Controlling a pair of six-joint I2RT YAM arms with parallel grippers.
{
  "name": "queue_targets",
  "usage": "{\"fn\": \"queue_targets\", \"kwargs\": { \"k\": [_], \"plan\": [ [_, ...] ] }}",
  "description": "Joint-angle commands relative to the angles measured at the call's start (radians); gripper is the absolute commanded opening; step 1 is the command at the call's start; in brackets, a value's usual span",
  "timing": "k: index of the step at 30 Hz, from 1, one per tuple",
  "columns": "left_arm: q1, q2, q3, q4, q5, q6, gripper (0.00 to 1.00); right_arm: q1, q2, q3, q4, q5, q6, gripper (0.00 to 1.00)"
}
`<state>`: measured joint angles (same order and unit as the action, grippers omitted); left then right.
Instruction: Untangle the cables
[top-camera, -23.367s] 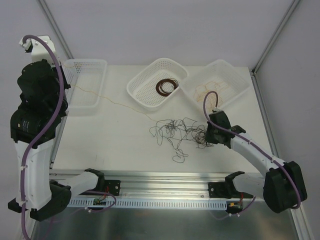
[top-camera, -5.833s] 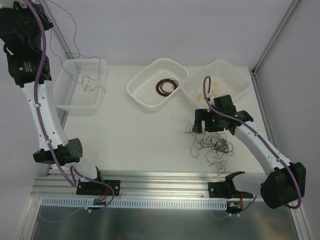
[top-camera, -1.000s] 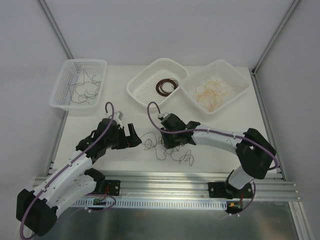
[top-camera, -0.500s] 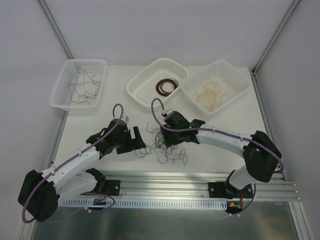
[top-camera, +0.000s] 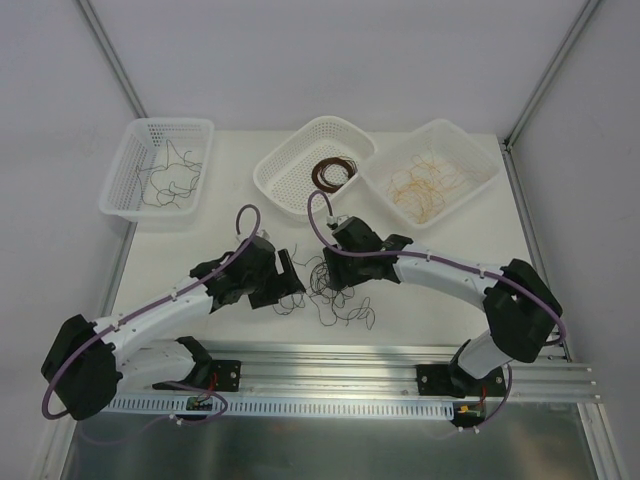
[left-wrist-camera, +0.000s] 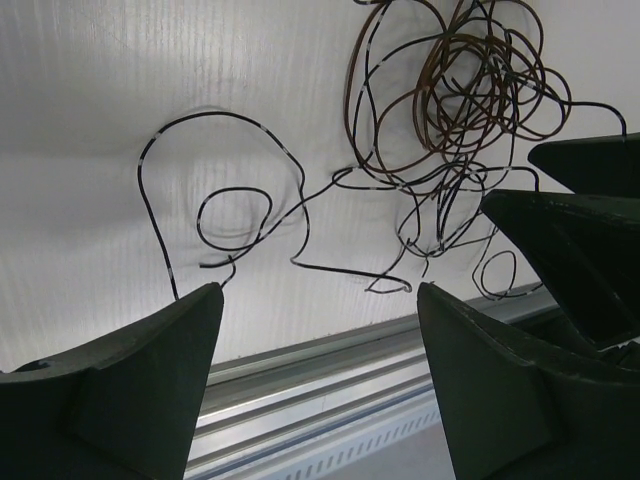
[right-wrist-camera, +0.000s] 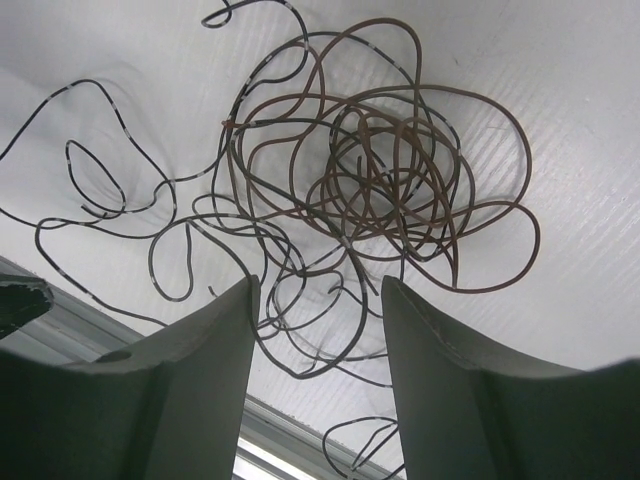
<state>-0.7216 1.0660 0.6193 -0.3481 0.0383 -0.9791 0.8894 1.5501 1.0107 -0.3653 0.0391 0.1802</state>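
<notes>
**Inspector:** Where are the cables?

**Operator:** The tangle (top-camera: 335, 292) lies loose on the counter (top-camera: 230, 200), at mid-width and toward its 6 o'clock edge. It is a dark brown coil (right-wrist-camera: 385, 195) knotted in with black strands (right-wrist-camera: 262, 240). From my left wrist, the brown coil (left-wrist-camera: 470, 95) sits at 1 o'clock. One black loop (left-wrist-camera: 235, 190) trails away from it toward 9 o'clock.

**Inspector:** And the state of your jaws?

**Operator:** My left jaws stand wide apart at 9 o'clock of the tangle, just beside it, with nothing between them. The left fingers (left-wrist-camera: 120, 390) frame bare counter and one stray black end. My right jaws are at 12 o'clock of the tangle, directly above it and partly open. The right fingers (right-wrist-camera: 180, 380) straddle a few black strands that lie on the counter. Nothing is clamped there.

**Inspector:** What surrounds the tangle?

**Operator:** There are three white mesh baskets along the far edge, well apart from it.
- The left basket (top-camera: 118, 170), at 10 o'clock, holds black wires (top-camera: 165, 180).
- The middle basket (top-camera: 288, 147), at 12 o'clock, holds a dark brown ring (top-camera: 333, 172).
- The right basket (top-camera: 472, 146), at 2 o'clock, holds tan-orange wires (top-camera: 420, 185).
</notes>
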Motion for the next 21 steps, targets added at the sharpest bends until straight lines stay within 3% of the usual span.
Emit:
{"fn": "queue_targets", "kwargs": {
  "k": [1, 13, 17, 20, 21],
  "plan": [
    [-0.019, 0.055, 0.056, 0.009, -0.064, -0.046, 0.79, -0.012, 0.019, 0.035, 0.045, -0.028, 0.01, 0.56],
    [-0.108, 0.233, 0.146, 0.024, -0.104, -0.01, 0.64, -0.017, 0.067, 0.006, 0.111, -0.07, 0.059, 0.56],
    [-0.11, 0.268, 0.154, 0.031, -0.12, 0.0, 0.46, -0.017, 0.084, -0.011, 0.124, -0.061, 0.068, 0.56],
    [-0.11, 0.273, 0.154, 0.031, -0.135, 0.013, 0.24, -0.021, 0.093, -0.03, 0.137, -0.053, 0.079, 0.55],
    [-0.11, 0.269, 0.154, 0.031, -0.14, 0.019, 0.09, -0.021, 0.096, -0.046, 0.146, -0.048, 0.084, 0.55]
  ]
}}
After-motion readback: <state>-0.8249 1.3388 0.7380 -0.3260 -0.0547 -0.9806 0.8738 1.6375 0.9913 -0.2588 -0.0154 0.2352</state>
